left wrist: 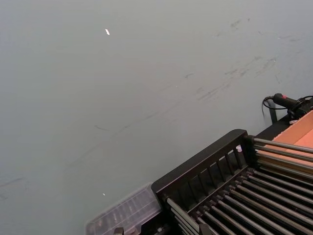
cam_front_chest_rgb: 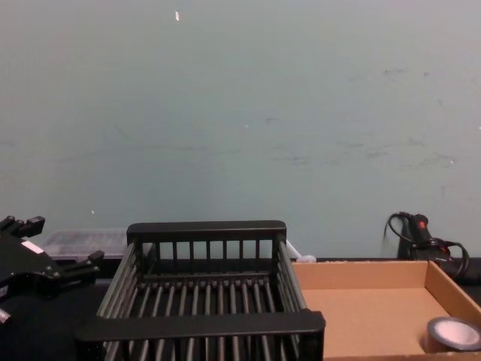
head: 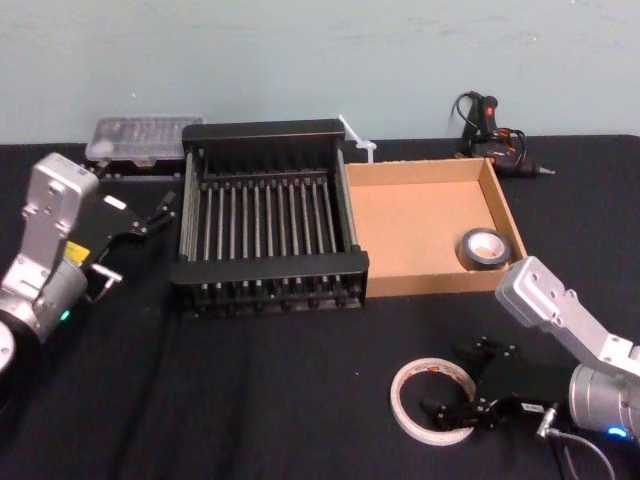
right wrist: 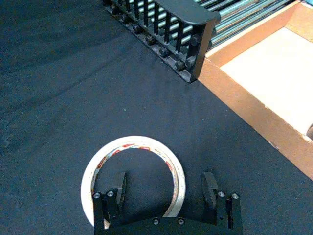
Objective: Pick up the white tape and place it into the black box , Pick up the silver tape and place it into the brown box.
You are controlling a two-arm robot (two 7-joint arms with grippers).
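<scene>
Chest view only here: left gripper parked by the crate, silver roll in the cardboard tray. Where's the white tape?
Observer: The white tape lies flat on the table, on the robot's side of the brown box.
Operator: Has the right arm got it?
Observer: No. The right gripper is open, one finger over the tape's hollow centre, the other outside it.
Operator: Which way to the black box?
Observer: The black box is forward and to the robot's left of the tape.

The black box's (left wrist: 205, 169) slatted corner sits before a pale wall (left wrist: 122, 88), brown box (left wrist: 299, 131) just beside it, clear plastic case (left wrist: 124, 213) behind.
</scene>
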